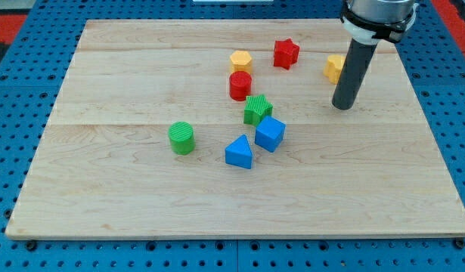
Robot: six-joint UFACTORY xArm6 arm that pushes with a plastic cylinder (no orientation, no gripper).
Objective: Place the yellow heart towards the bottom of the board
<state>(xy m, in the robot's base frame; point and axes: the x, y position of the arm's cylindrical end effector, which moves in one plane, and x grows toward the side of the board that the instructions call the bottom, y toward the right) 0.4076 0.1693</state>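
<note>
The yellow heart (334,68) lies near the view's upper right of the wooden board (141,196), partly hidden behind my rod. My tip (342,106) rests on the board just below and to the right of the heart, close to it. Whether the rod touches the heart cannot be told.
A yellow hexagon (240,60), a red star (286,54) and a red cylinder (240,85) lie near the top centre. A green star (257,109), a blue cube (269,134), a blue triangle (239,153) and a green cylinder (182,137) lie mid-board.
</note>
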